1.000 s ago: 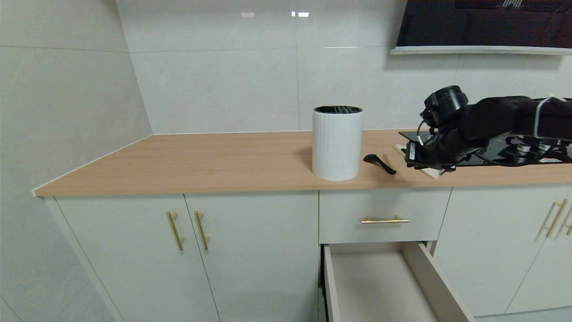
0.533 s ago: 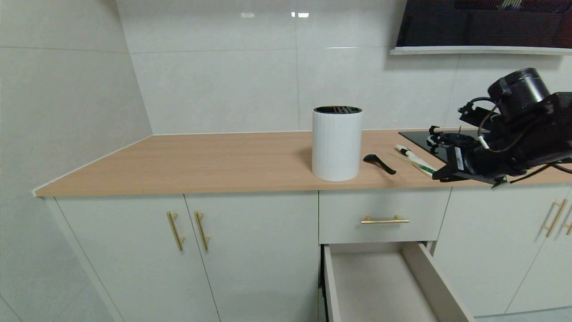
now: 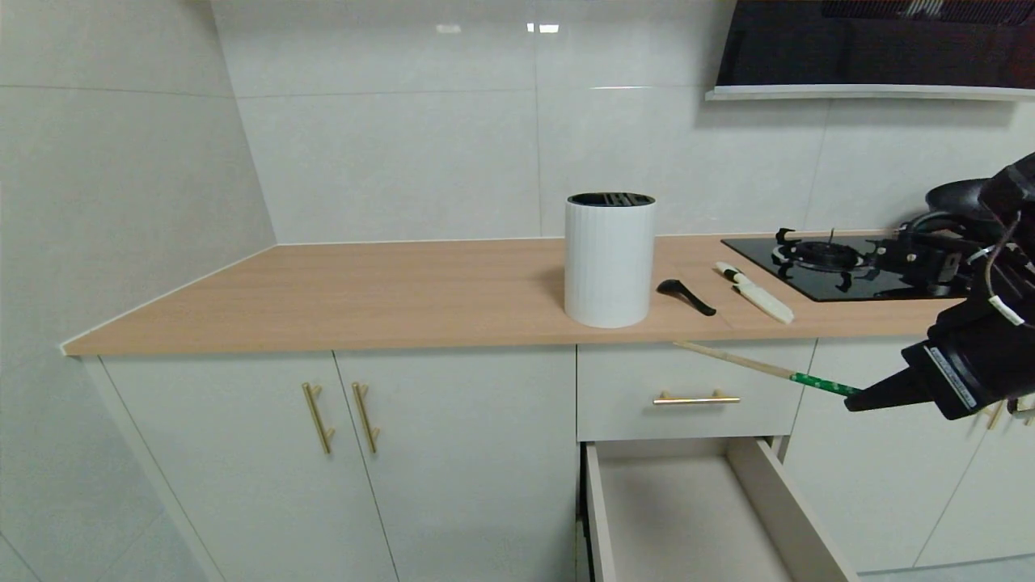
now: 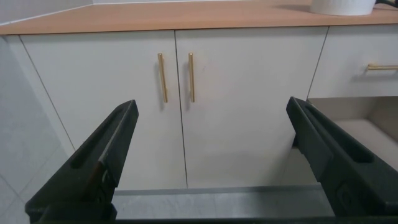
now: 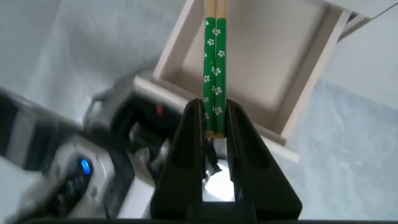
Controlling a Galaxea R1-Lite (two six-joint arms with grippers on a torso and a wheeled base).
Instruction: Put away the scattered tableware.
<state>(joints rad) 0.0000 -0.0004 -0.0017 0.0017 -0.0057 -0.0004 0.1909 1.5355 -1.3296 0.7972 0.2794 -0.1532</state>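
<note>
My right gripper (image 3: 863, 399) hangs off the counter's front at the right, above and to the right of the open drawer (image 3: 687, 509). It is shut on a pair of wooden chopsticks (image 3: 752, 368) with green flowered ends. In the right wrist view the chopsticks (image 5: 215, 81) run from the gripper (image 5: 215, 127) out over the drawer (image 5: 249, 68). A black spoon (image 3: 686, 295) and a white-handled knife (image 3: 754, 292) lie on the counter, right of the white utensil holder (image 3: 609, 259). My left gripper (image 4: 214, 155) stands open low down, facing the cabinet doors (image 4: 174, 106).
A black gas hob (image 3: 841, 263) sits at the counter's right end, with a range hood (image 3: 873, 48) above. A shut drawer with a gold handle (image 3: 695, 398) is above the open one. The wooden counter (image 3: 364, 295) runs left to the tiled wall.
My right gripper lifted the chopsticks off the counter beside the knife, then swung right and out past the counter's front edge. The knife lies uncovered now.
</note>
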